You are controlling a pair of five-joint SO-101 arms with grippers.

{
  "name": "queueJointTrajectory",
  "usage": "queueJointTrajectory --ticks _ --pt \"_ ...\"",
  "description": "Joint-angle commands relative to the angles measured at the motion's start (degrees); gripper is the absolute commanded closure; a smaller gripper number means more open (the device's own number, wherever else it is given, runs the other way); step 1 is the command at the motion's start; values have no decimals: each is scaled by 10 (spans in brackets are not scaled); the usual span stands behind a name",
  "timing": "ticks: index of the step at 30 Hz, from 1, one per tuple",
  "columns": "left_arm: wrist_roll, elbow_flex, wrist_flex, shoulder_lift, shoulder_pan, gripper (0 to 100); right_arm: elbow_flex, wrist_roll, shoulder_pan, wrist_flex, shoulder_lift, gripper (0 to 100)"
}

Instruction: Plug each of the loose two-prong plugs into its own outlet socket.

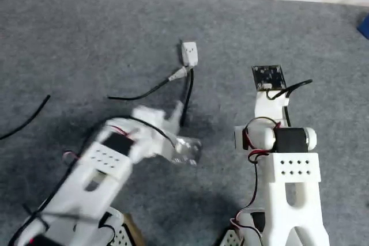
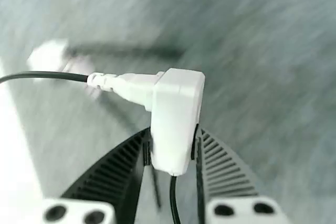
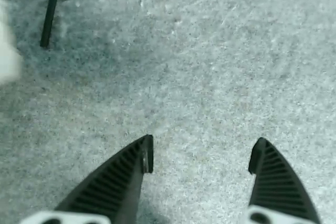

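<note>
My left gripper point(image 2: 173, 137) is shut on a white socket block point(image 2: 176, 114), with a black cable running out of the block's near end. A white plug point(image 2: 131, 85) on a thin black cable joins the block's side. In the high view the left arm point(image 1: 109, 159) points toward a small white block point(image 1: 189, 53) and a white plug piece point(image 1: 179, 75) with black cables. My right gripper point(image 3: 203, 148) is open over bare grey carpet, holding nothing. A black cable end point(image 3: 50, 14) lies ahead of it, off to one side.
Grey carpet point(image 1: 86, 38) covers the table. A loose black cable point(image 1: 26, 119) lies at the left edge. The right arm point(image 1: 288, 165) stands at the right, its wrist board point(image 1: 268, 77) toward the middle. A blue thing point(image 1: 364, 27) sits at the far right edge.
</note>
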Motion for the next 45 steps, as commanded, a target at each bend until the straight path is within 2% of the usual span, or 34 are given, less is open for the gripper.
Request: queueJointTrajectory --ticks 1,7,12,17,19,24,29,33,36,40,45 --pt "-39 -62 64 -77 -94 996 -21 8 -4 -2 -5 711" --pt "-25 -67 70 -158 -315 996 52 4 -7 -63 -6 711" --pt "102 -59 68 -132 -461 996 72 -21 -7 -80 -11 711" --pt "244 -89 59 -36 -603 996 73 -24 -7 -80 -11 711" --pt "256 -115 35 13 -661 996 73 -24 -7 -80 -11 711" --pt "285 -201 -108 147 -759 996 73 -24 -7 -80 -11 711" --pt "286 -369 -132 298 -815 996 73 -24 -7 -80 -11 711" --pt "286 -491 -128 414 -826 992 73 -24 -7 -80 -11 711" --pt "285 -522 -112 442 -832 924 73 -24 -7 -80 -11 711" --pt "286 -522 -23 425 -807 761 73 -24 -7 -80 -11 711" --pt "284 -520 139 375 -742 726 73 -23 -7 -80 -11 711"
